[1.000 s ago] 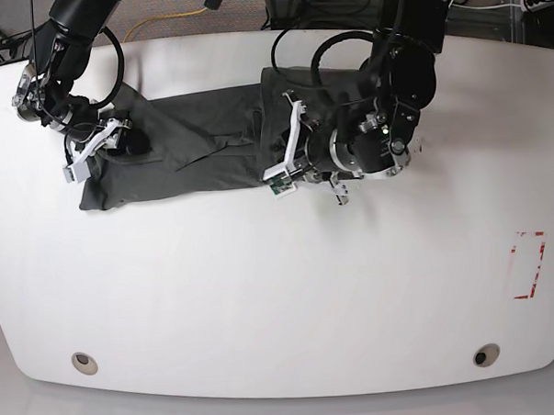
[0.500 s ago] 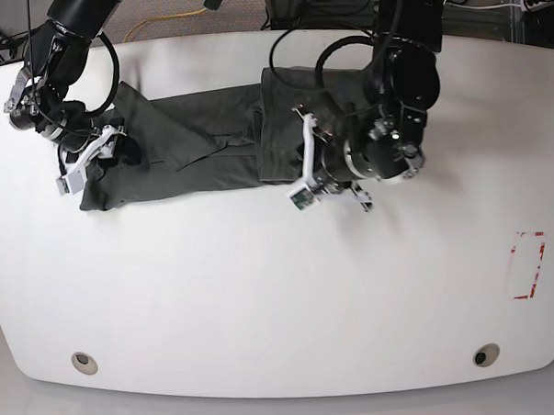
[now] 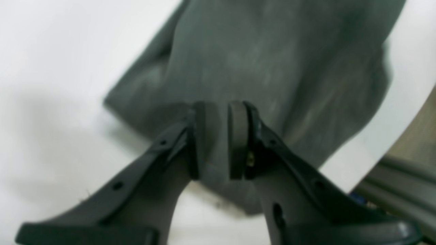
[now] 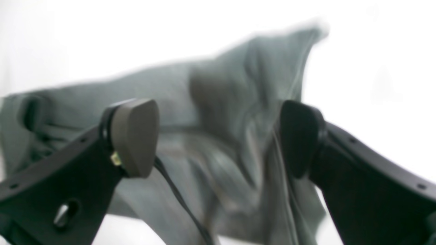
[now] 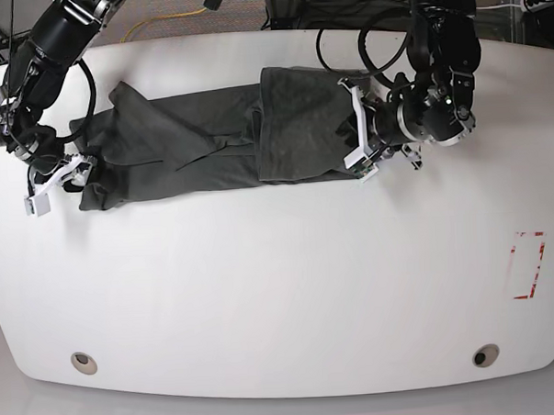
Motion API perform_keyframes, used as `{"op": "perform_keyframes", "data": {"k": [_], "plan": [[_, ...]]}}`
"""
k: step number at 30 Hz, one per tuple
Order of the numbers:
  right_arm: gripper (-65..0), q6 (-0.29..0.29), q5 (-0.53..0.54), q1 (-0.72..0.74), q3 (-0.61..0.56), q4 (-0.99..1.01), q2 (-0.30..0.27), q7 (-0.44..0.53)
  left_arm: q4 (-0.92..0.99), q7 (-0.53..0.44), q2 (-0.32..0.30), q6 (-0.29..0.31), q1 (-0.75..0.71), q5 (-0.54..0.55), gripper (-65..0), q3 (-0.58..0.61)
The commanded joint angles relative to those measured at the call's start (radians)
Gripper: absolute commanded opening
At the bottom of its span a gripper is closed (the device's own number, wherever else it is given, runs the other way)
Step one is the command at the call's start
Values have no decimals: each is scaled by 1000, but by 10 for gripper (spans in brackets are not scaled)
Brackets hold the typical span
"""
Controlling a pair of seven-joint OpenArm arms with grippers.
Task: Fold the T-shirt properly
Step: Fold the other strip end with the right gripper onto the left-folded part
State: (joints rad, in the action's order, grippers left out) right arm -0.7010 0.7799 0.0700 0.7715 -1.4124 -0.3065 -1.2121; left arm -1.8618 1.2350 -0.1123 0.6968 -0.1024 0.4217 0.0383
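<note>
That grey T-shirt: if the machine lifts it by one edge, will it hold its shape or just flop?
Probably flop: the T-shirt lies in soft creases and overlapping folds. It likely drapes from wherever it is pinched, though no cloth is between the left claw pads now. It looks light and unlikely to slide far on the table.

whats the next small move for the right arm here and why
Probably ease the right tool forward onto the near end of the T-shirt and close. It hangs open just off the cloth, while the left tool hovers nearly shut above the other end.
</note>
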Motion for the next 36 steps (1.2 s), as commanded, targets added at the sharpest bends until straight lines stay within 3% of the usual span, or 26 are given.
{"op": "perform_keyframes", "data": {"k": [1, 7, 12, 23, 32, 35, 36], "plan": [[-120, 3, -4, 23, 41, 51, -59, 12, -19, -14, -5, 1, -18, 15, -546, -39], [-120, 3, 0, 40, 50, 181, -107, 15, -8, -16, -7, 1, -29, 10, -546, -116], [-120, 3, -4, 18, 50, 181, -93, 15, 8, -18, -7, 1, -23, 4, -546, -122], [-178, 3, -4, -58, -19, 89, 11, 15, 120, -24, -3, 1, 14, 6, -546, -122], [-187, 3, -3, -75, -66, 55, 36, 15, 158, -24, -3, 1, 17, -16, -546, -122], [-262, 3, -1, -75, -68, 55, 34, 15, 173, -24, -3, 1, 19, -45, -546, -122], [-342, 3, 2, -75, -68, 55, 31, 15, 175, -24, -2, 1, 19, -51, -546, -122]]}}
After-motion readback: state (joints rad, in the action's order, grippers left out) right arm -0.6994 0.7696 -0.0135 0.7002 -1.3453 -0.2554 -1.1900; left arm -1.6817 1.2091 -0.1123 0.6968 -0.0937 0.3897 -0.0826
